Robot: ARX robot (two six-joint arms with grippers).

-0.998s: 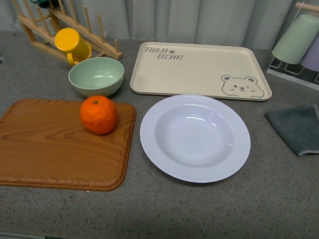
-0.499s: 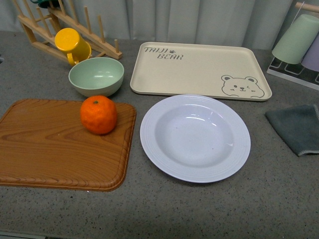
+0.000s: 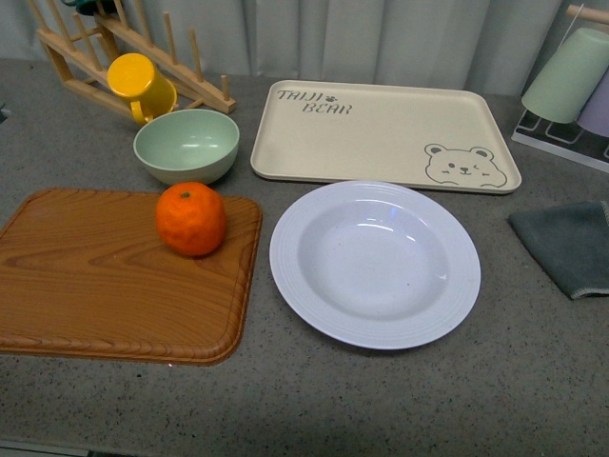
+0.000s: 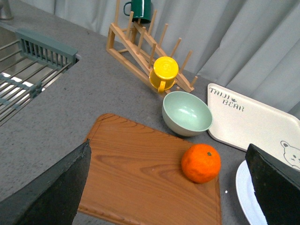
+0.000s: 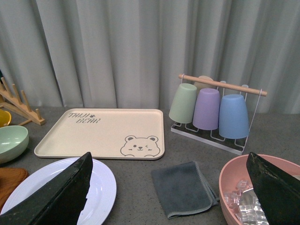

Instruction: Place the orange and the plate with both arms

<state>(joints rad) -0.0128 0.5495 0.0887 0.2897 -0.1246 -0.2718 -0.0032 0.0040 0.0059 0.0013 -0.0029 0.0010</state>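
Observation:
The orange rests near the far right corner of a wooden board; the left wrist view also shows the orange. To its right the white plate lies flat on the grey counter. Neither arm appears in the front view. My left gripper hangs open above the board, with the orange between and beyond its fingers, untouched. My right gripper is open above the counter, with the plate's edge by one finger. Both are empty.
A pale green bowl and a yellow mug on a wooden rack stand behind the board. The beige bear tray lies behind the plate. A grey cloth, hanging cups, a pink bowl with ice and a sink are nearby.
The front view has shifted a few pixels to the right. The orange, plate and other things keep their places relative to one another.

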